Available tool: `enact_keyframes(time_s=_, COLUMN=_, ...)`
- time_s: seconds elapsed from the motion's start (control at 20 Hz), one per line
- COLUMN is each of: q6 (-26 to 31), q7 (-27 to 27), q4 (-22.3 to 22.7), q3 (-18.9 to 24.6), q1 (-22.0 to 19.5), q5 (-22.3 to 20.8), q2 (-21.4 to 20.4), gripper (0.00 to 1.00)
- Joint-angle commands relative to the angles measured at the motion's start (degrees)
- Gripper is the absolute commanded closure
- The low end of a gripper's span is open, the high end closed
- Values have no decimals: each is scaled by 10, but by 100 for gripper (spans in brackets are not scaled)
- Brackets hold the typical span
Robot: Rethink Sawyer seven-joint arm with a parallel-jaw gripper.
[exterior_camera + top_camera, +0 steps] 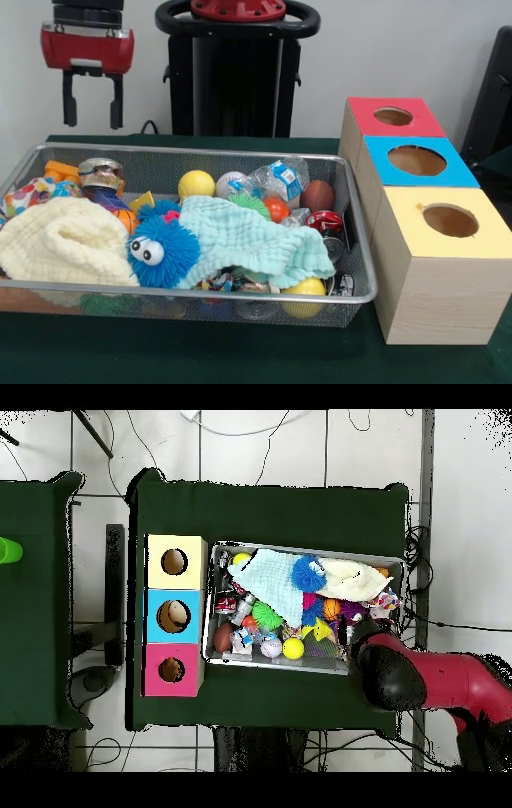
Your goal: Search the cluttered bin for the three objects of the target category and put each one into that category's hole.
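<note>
A wire mesh bin [192, 149] holds a heap of clutter. At its back lie a yellow ball [196, 183], a baseball [230, 183] and a brown football [318, 195]; a second yellow ball [304, 288] rests against the front wall. A blue fuzzy toy with eyes [160, 248] lies between a cream cloth [64, 240] and a pale teal cloth [248, 240]. My gripper [93, 108] hangs open and empty, high above the bin's back left corner. In the overhead view the arm [400, 676] covers the gripper at the bin's [300, 549] right end.
Three wooden boxes with round holes stand in a row beside the bin: red-topped [396, 118], blue-topped [416, 162] and yellow-topped [448, 222]. A clear plastic bottle [280, 178], a red can [324, 222] and an orange ball [276, 210] also lie in the bin.
</note>
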Motion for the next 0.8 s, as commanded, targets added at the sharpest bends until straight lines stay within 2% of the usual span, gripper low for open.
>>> enact_keyframes(time_s=0.05, q6=-86, q7=35, q4=40, q3=-15, q1=-12, q5=-37, q2=41, gripper=0)
enact_keyframes(time_s=0.5, q6=-150, q7=34, q4=28, q3=-33, q1=-27, q5=-67, q2=105, gripper=0)
enact_keyframes(time_s=0.8, q6=-158, q7=25, q4=18, q3=-39, q1=-29, q5=-78, q2=132, gripper=0)
